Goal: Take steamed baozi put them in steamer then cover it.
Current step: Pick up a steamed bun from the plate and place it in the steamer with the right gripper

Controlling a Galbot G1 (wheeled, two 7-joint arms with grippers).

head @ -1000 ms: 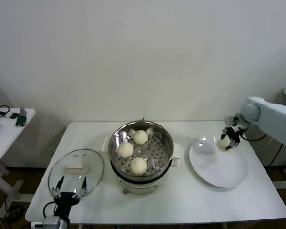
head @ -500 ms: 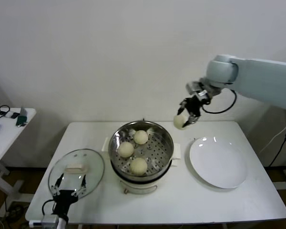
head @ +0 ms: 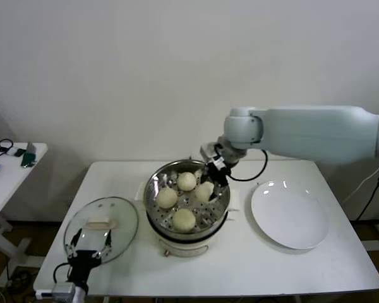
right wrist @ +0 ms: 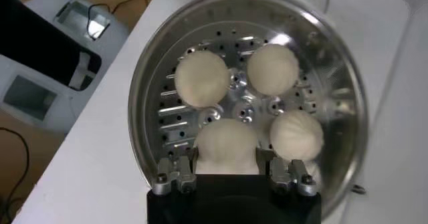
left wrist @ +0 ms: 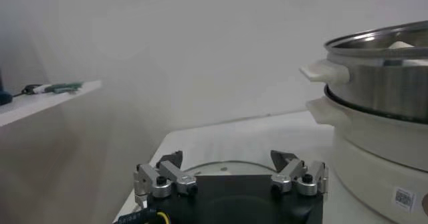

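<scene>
My right hand (head: 210, 183) grips the fourth cream-white steamed baozi (right wrist: 227, 145) inside the shiny round steel steamer (head: 222, 199) mid-table; next release it, then my open left hand (left wrist: 231, 178) fetches the clear glass cover (head: 123, 221) at the front-left corner.

Four steamed baozi show: three lie on the perforated tray of the one steamer (head: 156, 189), at the far side (head: 186, 181), the left (head: 167, 198) and the near side (head: 184, 219), and the fourth (head: 204, 192) is on the right, held between the fingers of the right gripper (head: 210, 184). There is one cover (head: 101, 226) on the table (head: 252, 265) to the left of the steamer, one white plate (head: 289, 214) to its right, and two grippers, the left gripper (head: 90, 247) at the near left edge.
</scene>
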